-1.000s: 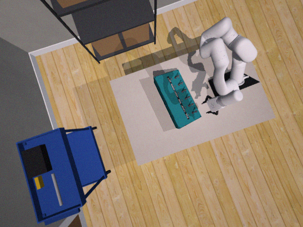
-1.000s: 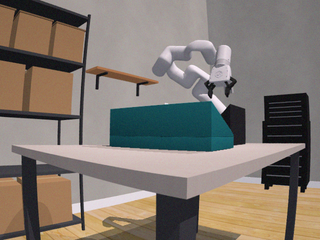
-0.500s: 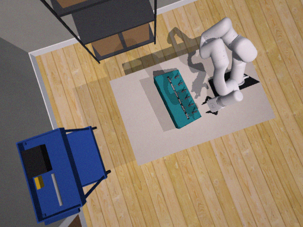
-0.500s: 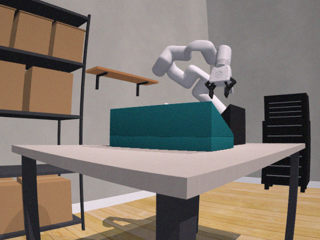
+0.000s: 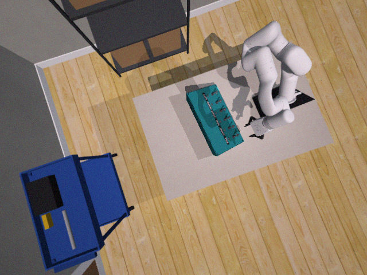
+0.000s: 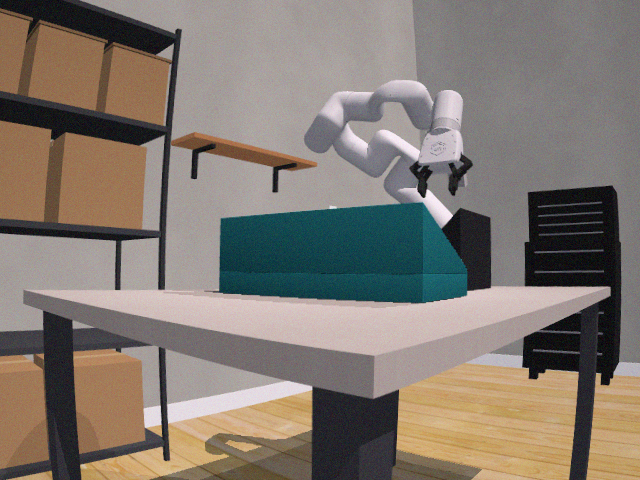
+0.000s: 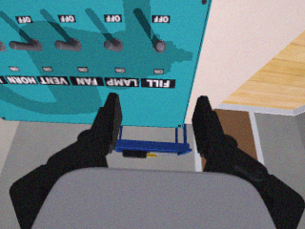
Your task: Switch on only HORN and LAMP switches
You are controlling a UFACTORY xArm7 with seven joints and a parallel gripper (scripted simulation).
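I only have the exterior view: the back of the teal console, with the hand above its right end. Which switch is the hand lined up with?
Observer: In the wrist view, one finger of the hand sits just below the LAMP label. The other finger is past the end of the console.
Operator: Is LAMP on yet?
Observer: It doesn't look so. The LAMP lever leans toward its OFF mark, like its neighbours.
Operator: Is the hand touching the console?
Observer: No. From the top, the hand is off the switch-side edge and apart from it. It is open, with nothing between the fingers.
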